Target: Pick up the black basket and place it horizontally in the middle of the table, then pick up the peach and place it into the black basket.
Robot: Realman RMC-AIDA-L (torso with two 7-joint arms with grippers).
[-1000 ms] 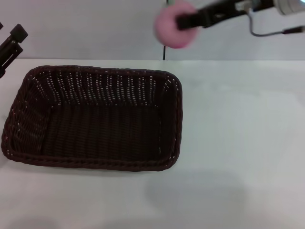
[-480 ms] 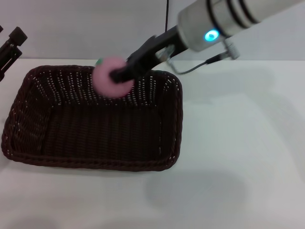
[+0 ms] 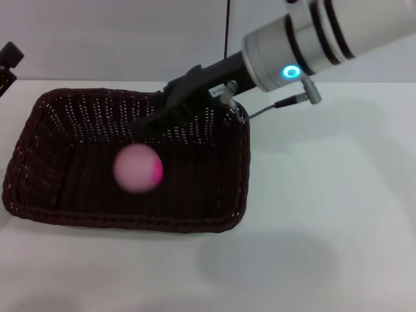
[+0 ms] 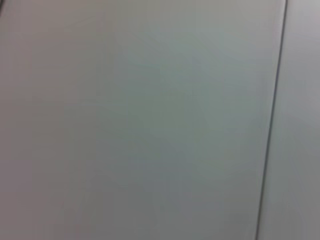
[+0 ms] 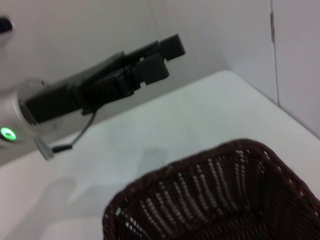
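Observation:
The black basket (image 3: 130,224) lies lengthwise across the white table (image 3: 325,195), left of centre; one of its corners shows in the right wrist view (image 5: 215,200). The pink peach (image 3: 138,168) is blurred inside the basket, over its floor and free of any gripper. My right gripper (image 3: 144,125) reaches in over the basket's far rim, just above and behind the peach, open and empty. My left gripper (image 3: 9,57) is raised at the far left edge, away from the basket; it also shows in the right wrist view (image 5: 160,57), open and empty.
A thin dark vertical line (image 3: 227,39) runs down the grey wall behind the table. The left wrist view shows only that wall. Bare tabletop lies to the right of and in front of the basket.
My right gripper carried the peach from high above the table down over the basket and let it go. The peach has dropped into the basket. The left gripper has pulled back to the left.

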